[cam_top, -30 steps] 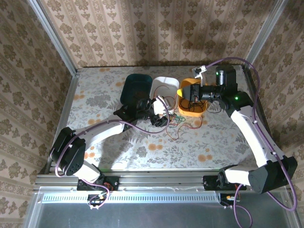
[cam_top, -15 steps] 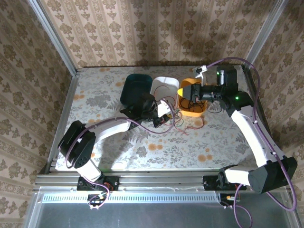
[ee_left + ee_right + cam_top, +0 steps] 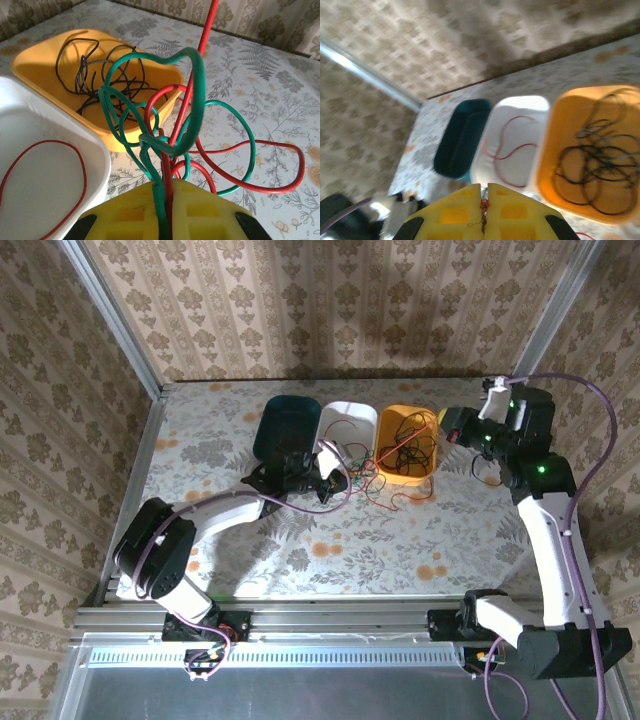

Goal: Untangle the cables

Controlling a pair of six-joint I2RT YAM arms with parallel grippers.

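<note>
My left gripper (image 3: 167, 187) (image 3: 328, 468) is shut on a green cable (image 3: 197, 85) and a red cable (image 3: 280, 187), whose loops are tangled together just in front of it, over the table beside the orange bin (image 3: 30, 60). One red strand (image 3: 206, 30) runs straight up out of the left wrist view. Black cables (image 3: 100, 70) (image 3: 405, 445) lie coiled inside the orange bin. My right gripper (image 3: 484, 186) (image 3: 447, 428) hangs right of that bin, shut on a red wire end. Another red cable (image 3: 512, 150) lies in the white bin (image 3: 530, 102).
Three bins stand in a row at the back: a teal bin (image 3: 287, 425), the white bin (image 3: 350, 415) and the orange bin (image 3: 432, 465). Loose red and green loops (image 3: 390, 495) trail on the table in front of them. Patterned walls close off the back and sides.
My right gripper has pulled back from over the orange bin to its right, leaving the black cables inside. The left gripper has shifted slightly and closed on the tangle.
</note>
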